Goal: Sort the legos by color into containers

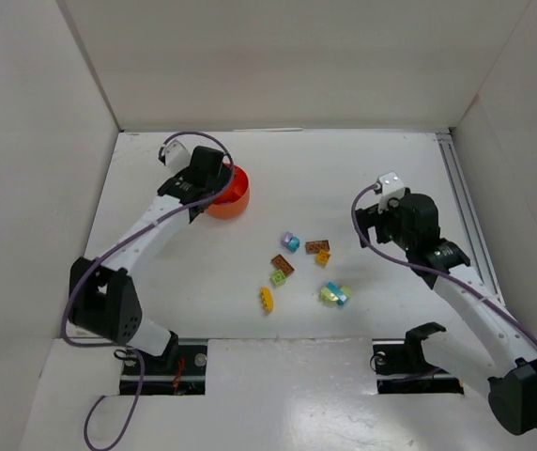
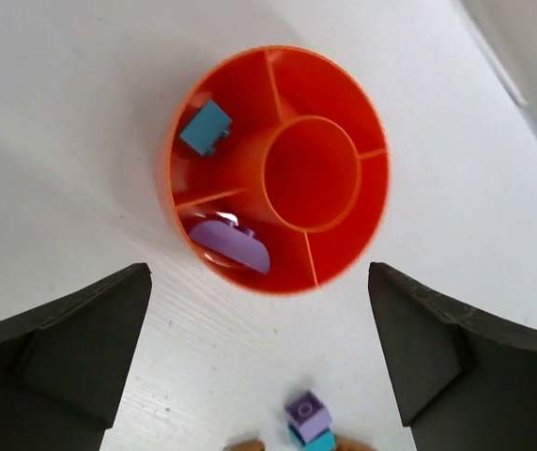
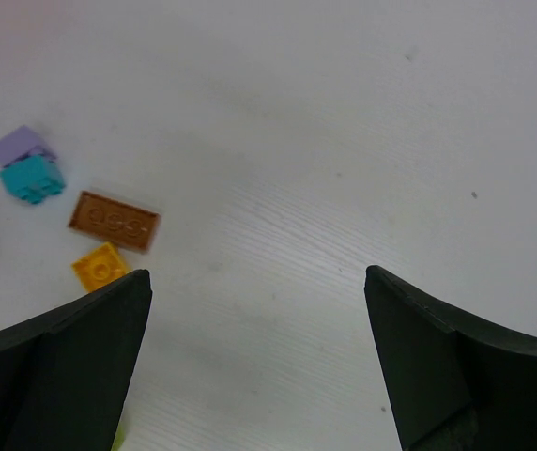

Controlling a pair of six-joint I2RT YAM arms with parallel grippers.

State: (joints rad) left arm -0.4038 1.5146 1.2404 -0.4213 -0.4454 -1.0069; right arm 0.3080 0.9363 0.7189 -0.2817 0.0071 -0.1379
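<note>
The orange-red divided dish (image 1: 238, 199) stands at the back left and sits in the upper middle of the left wrist view (image 2: 374, 188). One of its compartments holds a cyan brick (image 2: 205, 128) and the one beside it holds a purple piece (image 2: 231, 244). My left gripper (image 1: 210, 184) hovers over the dish, open and empty (image 2: 259, 348). Loose legos lie mid-table: a purple-and-cyan pair (image 1: 290, 242), two brown plates (image 1: 317, 246) (image 1: 282, 265), an orange brick (image 1: 323, 257), a lime green one (image 1: 277, 277), a yellow one (image 1: 267, 299) and a pale yellow-and-cyan pair (image 1: 334, 294). My right gripper (image 1: 381, 230) is open and empty, to the right of them (image 3: 257, 357).
The right wrist view shows the purple brick (image 3: 20, 146), cyan brick (image 3: 32, 178), brown plate (image 3: 115, 221) and orange brick (image 3: 99, 266) to its left. White walls enclose the table; a metal rail (image 1: 458, 188) runs along the right side.
</note>
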